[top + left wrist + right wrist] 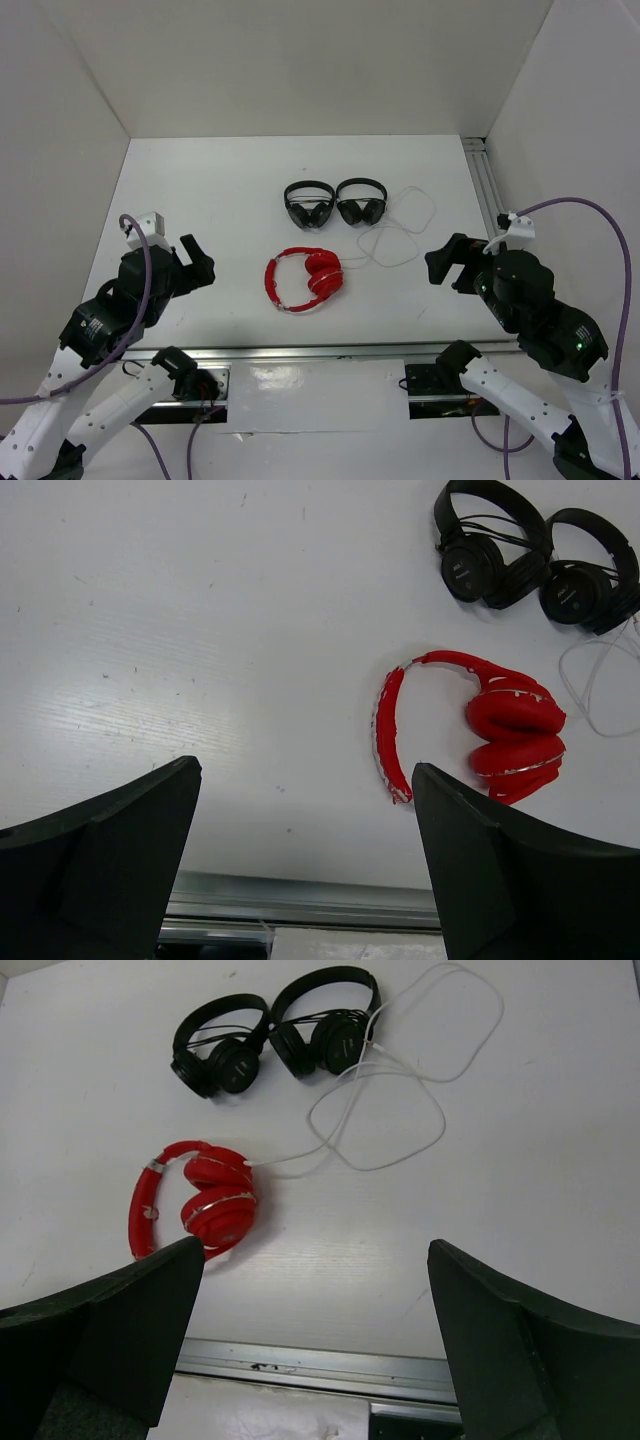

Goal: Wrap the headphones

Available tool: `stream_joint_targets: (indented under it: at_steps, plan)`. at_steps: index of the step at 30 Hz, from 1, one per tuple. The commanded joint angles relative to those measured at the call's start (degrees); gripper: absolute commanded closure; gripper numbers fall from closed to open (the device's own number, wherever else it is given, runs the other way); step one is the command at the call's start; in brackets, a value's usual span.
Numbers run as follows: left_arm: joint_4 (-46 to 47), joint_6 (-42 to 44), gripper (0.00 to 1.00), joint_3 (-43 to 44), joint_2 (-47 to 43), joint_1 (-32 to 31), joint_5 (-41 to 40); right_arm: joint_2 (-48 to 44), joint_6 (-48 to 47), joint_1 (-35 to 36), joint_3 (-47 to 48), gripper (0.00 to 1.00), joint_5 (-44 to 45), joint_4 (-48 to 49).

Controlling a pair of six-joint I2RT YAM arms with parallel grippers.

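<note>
Table: white flat tabletop (200, 190) with a metal rail along its near edge.
Left gripper: black two-finger left gripper (199, 261), jaws spread wide and empty, hanging left of the task item and well apart from it.
Right gripper: black two-finger right gripper (441, 262), likewise spread and empty, off to the right.
Headphones: bright red over-ear headphones with padded round cups (320, 272) lie near the table's centre, between the two grippers, with the cups folded together inside the headband.
Black headphones: two smaller black headphones (360, 210) sit side by side just behind the red set.
Cable: thin white cable (444, 1125) runs from the red cups to the right in loose loops, touching the right-hand black set.
Handling: probably light. The headband is stiff and smooth and may slip, while the cable is limp.
Hold: likely pin the headband with one gripper and pinch the cable near the cups with the other.
</note>
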Motion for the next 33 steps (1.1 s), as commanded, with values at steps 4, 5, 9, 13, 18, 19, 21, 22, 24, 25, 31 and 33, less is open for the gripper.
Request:
stream_joint_targets:
  at_steps: [4, 5, 9, 13, 18, 19, 21, 22, 24, 25, 31, 33]
  plan:
    - [2.1, 0.0, 0.00, -0.8, -0.6, -0.3, 0.0, -1.7, 0.2, 0.5, 0.6, 0.00, 0.8, 0.4]
    - [2.6, 0.6, 0.00, -0.8, 0.1, -0.3, 1.4, -2.5, 0.2, 0.5, 0.6, 0.00, 0.8, 1.3]
    - [7.0, 6.3, 0.00, -0.7, 3.5, -0.3, 11.7, -3.1, 0.2, 0.5, -2.5, 0.00, -0.5, 2.5]
    - [7.3, -0.7, 0.00, -0.1, 13.1, -0.3, 16.0, -2.5, 0.2, 0.5, -4.7, 0.00, -2.6, 4.1]
    - [22.1, -4.3, 0.00, -9.6, 20.3, -0.3, 21.5, -2.5, -1.1, 0.5, -5.3, 0.00, -5.5, 5.6]
    - [24.8, -5.1, 0.00, -9.6, 22.3, -0.9, 21.0, -2.5, -1.6, 0.5, -5.3, 0.00, -6.3, 5.6]
    - [25.4, -7.4, 0.00, -9.6, 26.6, -2.8, 18.4, -2.0, -2.2, 0.5, -5.3, 0.00, -7.0, 6.2]
    - [25.4, -8.4, 0.00, -9.6, 31.0, -3.8, 14.6, -2.0, -2.2, 0.5, -5.9, 0.00, -7.0, 6.2]
    - [25.4, -11.7, 0.00, -8.2, 34.9, -7.4, 11.5, -2.5, -2.2, 0.5, -6.4, 0.00, -7.7, 6.9]
    - [26.2, -12.4, 0.00, -8.2, 38.7, -8.5, 9.7, -2.5, -2.2, 0.5, -6.4, 0.00, -8.2, 6.9]
    - [26.9, -16.0, 0.00, -5.3, 49.9, -10.9, 4.7, -2.5, -2.7, 0.5, -5.9, 0.00, -8.8, 6.9]
    - [27.6, -16.0, 0.00, -5.3, 52.8, -10.3, 4.6, -2.5, -3.2, 0.5, -5.9, 0.00, -8.8, 6.9]
